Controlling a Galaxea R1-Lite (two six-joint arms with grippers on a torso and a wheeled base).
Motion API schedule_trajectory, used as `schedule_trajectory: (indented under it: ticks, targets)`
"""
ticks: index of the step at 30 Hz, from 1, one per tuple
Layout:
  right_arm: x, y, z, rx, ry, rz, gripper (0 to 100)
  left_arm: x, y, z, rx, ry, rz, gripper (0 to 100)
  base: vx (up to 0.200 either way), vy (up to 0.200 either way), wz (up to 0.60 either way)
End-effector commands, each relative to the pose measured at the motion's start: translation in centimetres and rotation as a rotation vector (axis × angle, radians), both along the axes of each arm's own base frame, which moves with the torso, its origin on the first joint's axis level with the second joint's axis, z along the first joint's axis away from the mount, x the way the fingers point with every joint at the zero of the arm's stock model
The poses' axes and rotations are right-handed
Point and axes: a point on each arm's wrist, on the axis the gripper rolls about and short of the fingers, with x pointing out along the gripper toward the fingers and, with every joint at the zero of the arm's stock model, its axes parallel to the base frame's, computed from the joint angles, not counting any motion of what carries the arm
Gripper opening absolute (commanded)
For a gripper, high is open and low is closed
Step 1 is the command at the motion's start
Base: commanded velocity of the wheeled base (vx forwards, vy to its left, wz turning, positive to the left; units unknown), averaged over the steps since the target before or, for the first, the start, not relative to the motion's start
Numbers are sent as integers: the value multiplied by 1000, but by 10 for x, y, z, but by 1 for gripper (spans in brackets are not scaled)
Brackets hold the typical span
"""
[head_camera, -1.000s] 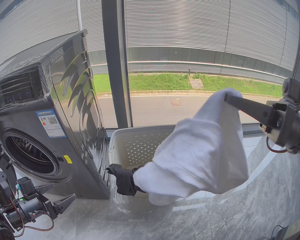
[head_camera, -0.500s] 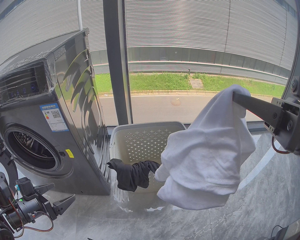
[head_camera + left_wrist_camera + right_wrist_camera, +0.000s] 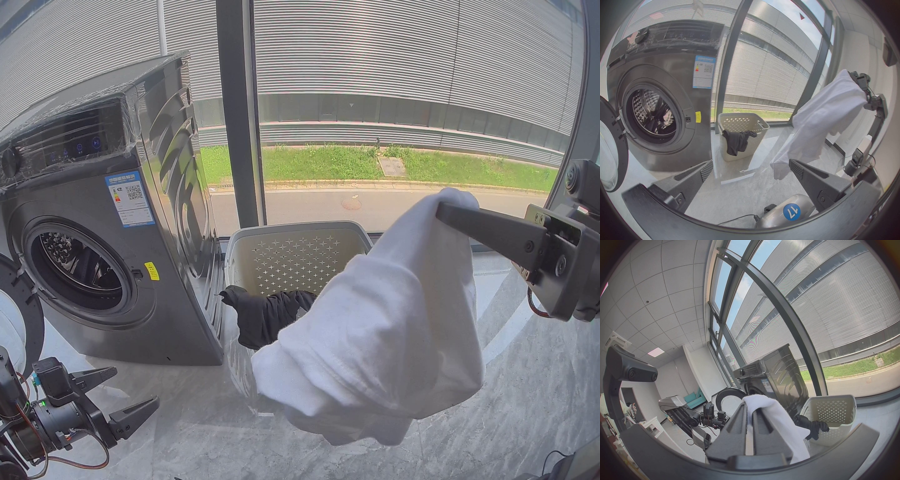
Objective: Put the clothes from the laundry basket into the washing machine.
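Steel glints in the open drum of the washing machine at the left, and that round mouth looks like the target of this carry. Low in front of the machine, the left gripper hangs over the floor with its jaws spread and empty; it is best kept out of the path.

Farther right, the white garment dangles in the air in front of the laundry basket, pinched at its top edge by the clenched right gripper. The move should go well if the loose hem rides high enough to clear the basket's near rim and the black garment draped over it. The hanging end should then go in first, with release only once most of the cloth is inside.

The machine's grey casing is hard and glossy. The basket is stiff pale plastic pierced with star-shaped holes. The black garment lies limp. The white one is soft and falls in heavy folds, so it would likely slide off the opening's lip.
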Motion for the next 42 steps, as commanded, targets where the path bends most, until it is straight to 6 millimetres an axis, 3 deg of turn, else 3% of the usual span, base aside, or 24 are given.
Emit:
schedule_trajectory:
  ticks: [1, 9, 15, 18, 22, 26, 42]
  targets:
    - [6, 6, -6, -20, 21, -1, 0, -5, -7, 2, 9, -68, -155, 100, 0, 0, 0]
    - [12, 12, -2, -15, 17, -1, 0, -7, -25, 15, 88, -329, -637, 100, 0, 0, 0]
    - [22, 22, 11, 7, -7, 4, 0, 17, -42, 35, 88, -380, -705, 100, 0, 0, 0]
    - [29, 29, 14, 9, -9, 1, 0, 24, -52, 36, 81, -364, -754, 100, 0, 0, 0]
    - [36, 36, 16, 11, -8, 0, 0, 20, -65, 29, 69, -325, -847, 100, 0, 0, 0]
    - [33, 40, 21, 24, -21, 16, 0, 23, -69, 18, 76, -264, -858, 100, 0, 0, 0]
    - [17, 49, 26, 42, -30, 58, 0, 62, -84, 21, 117, -257, -774, 100, 0, 0, 0]
